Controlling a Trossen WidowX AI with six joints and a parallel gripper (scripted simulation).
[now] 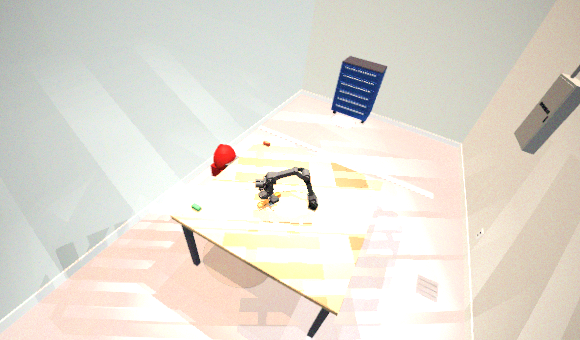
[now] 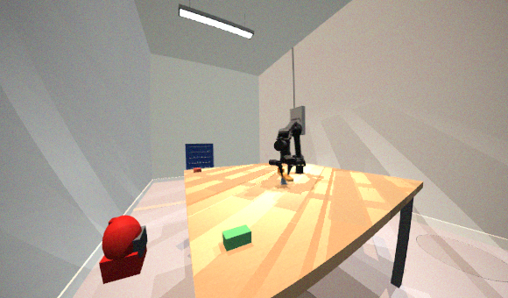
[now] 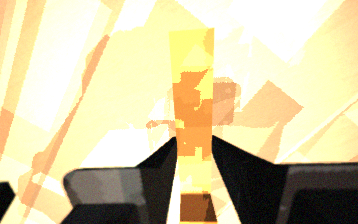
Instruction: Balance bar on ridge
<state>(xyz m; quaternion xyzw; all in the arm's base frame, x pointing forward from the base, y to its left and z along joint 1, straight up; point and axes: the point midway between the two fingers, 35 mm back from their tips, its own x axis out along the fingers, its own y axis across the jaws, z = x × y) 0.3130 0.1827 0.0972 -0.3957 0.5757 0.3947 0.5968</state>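
The orange-yellow bar [image 1: 262,204] [image 2: 289,178] [image 3: 193,110] runs lengthwise between the fingers in the wrist view. My black gripper [image 1: 268,198] [image 2: 285,173] [image 3: 194,141] points down and is shut on the bar, with a fingertip at each side of it. The ridge shows only as a small bluish shape [image 2: 284,180] under the bar in the exterior view; the bar hides it in the wrist view. Whether the bar touches the ridge, and whether it is exactly level, is too small to tell.
A green block [image 1: 196,207] [image 2: 237,237] lies near the table's left corner in the top view. A small red block [image 1: 266,143] [image 2: 197,170] lies at the table's far end. A red rounded object [image 1: 224,156] [image 2: 121,238] stands beyond the table edge.
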